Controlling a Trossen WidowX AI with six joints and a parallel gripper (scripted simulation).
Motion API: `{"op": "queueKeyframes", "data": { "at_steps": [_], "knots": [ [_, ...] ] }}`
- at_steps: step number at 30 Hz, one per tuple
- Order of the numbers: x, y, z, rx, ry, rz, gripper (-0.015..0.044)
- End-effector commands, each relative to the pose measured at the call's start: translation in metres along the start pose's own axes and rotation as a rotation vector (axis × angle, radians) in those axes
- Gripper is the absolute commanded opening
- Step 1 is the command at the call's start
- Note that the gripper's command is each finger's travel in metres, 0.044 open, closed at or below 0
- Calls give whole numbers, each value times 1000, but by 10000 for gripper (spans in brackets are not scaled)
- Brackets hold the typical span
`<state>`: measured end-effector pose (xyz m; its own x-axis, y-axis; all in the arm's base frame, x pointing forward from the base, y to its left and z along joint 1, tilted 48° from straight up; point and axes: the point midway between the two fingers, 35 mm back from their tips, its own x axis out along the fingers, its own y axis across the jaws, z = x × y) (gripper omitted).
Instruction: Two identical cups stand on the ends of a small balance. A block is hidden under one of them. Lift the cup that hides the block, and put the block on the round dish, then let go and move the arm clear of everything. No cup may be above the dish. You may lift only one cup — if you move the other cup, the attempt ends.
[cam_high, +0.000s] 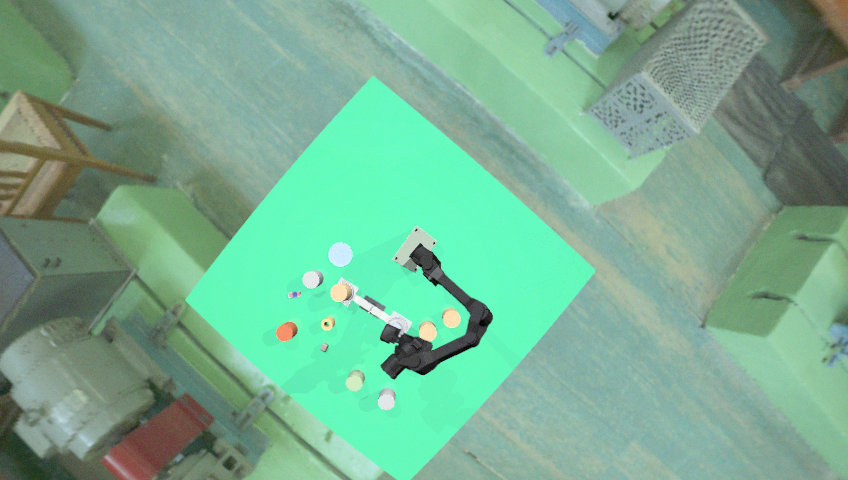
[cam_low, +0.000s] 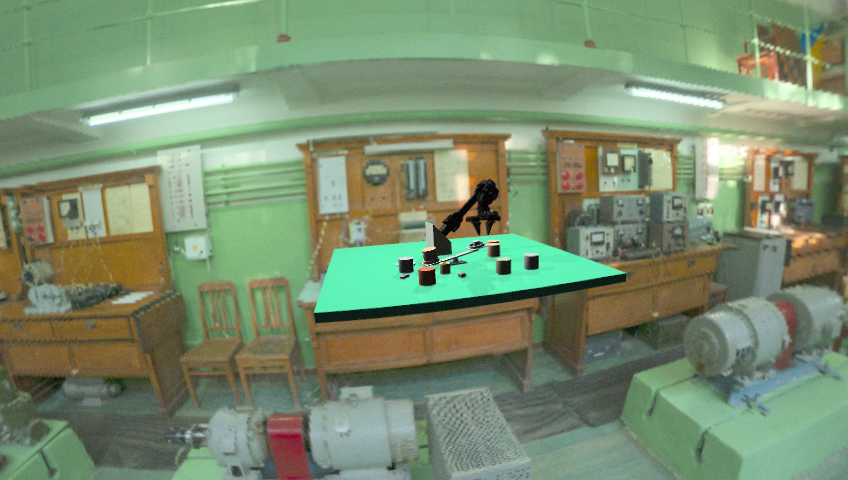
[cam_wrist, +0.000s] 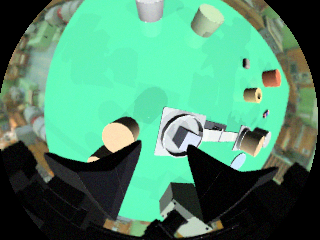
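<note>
In the top view, the balance lies with its long axis running from upper left to lower right. A tan cup stands upright on its upper-left end. In the wrist view, the uncovered block is seen right of centre, within the round pan at the opposite end; its edges are set obliquely to the frame, and its long axis cannot be determined. The gripper is shown partly open above the table, its fingers directed downward in the exterior view; nothing is grasped. Contact with the block cannot be established where a fingertip overlaps its outline. The pale blue dish is situated left of centre in the top view, apart from the block.
</note>
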<state>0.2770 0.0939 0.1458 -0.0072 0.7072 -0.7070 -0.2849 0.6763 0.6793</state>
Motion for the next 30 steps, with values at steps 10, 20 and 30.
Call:
{"op": "queueKeyframes", "data": {
  "at_steps": [10,20,30],
  "knots": [
    [-2,-18,0,-437,20,18,260],
    [-3,-30,-2,-782,29,47,260],
    [-4,-41,-5,-1127,25,82,260]
  ]
}}
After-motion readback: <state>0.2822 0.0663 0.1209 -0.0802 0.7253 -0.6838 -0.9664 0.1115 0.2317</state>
